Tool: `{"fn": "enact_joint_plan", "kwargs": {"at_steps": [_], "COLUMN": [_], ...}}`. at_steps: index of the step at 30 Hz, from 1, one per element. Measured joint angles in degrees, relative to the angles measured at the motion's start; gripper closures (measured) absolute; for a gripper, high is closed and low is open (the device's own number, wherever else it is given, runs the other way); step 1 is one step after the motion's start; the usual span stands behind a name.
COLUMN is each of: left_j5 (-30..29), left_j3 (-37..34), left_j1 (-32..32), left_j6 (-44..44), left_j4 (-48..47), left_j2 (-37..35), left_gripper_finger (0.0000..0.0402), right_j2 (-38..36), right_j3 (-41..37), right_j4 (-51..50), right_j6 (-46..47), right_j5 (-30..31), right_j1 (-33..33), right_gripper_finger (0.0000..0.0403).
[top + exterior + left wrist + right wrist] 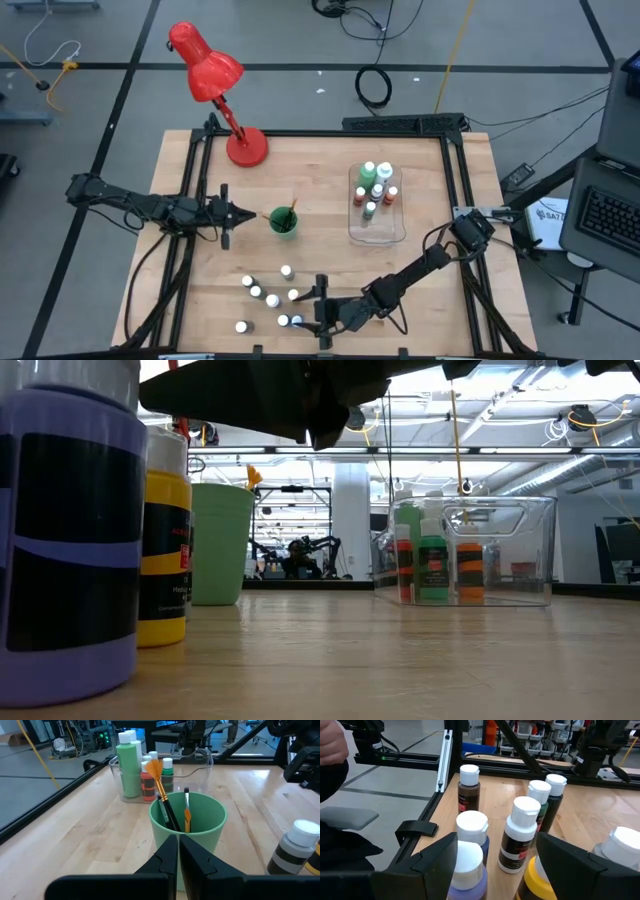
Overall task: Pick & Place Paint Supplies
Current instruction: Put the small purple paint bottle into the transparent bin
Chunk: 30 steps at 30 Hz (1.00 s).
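Loose bottles: eight white-capped, standing on the worktop near its front edge.
Tray: about six bottles.
Green cup: three brushes.
Left claw: closed, empty, beside cup.
Right claw: spread wide above the cluster.

2 dark jointed arms, black cables, angular black claws.
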Motion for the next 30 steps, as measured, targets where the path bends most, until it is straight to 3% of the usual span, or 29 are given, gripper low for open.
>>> {"fn": "enact_joint_plan", "kwargs": {"at_steps": [15, 20, 30], "left_j5": [0.0, 0.0, 0.0], "left_j3": [0.0, 0.0, 0.0], "left_j1": [0.0, 0.0, 0.0], "left_j6": [0.1, 0.3, 0.4], "left_j4": [0.0, 0.0, -0.1], "left_j2": [0.0, 0.0, 0.0], "left_gripper_finger": [0.0380, 0.0380, 0.0380], "right_j2": [0.2, 0.2, 0.2], "right_j3": [-0.1, -0.1, -0.1], "right_j4": [4.4, 4.0, -0.3], "right_j6": [-3.5, -2.8, -2.0], "right_j5": [-0.3, -4.6, -4.6], "right_j1": [-0.1, -0.3, -0.4], "right_gripper_finger": [0.0140, 0.0140, 0.0140]}}
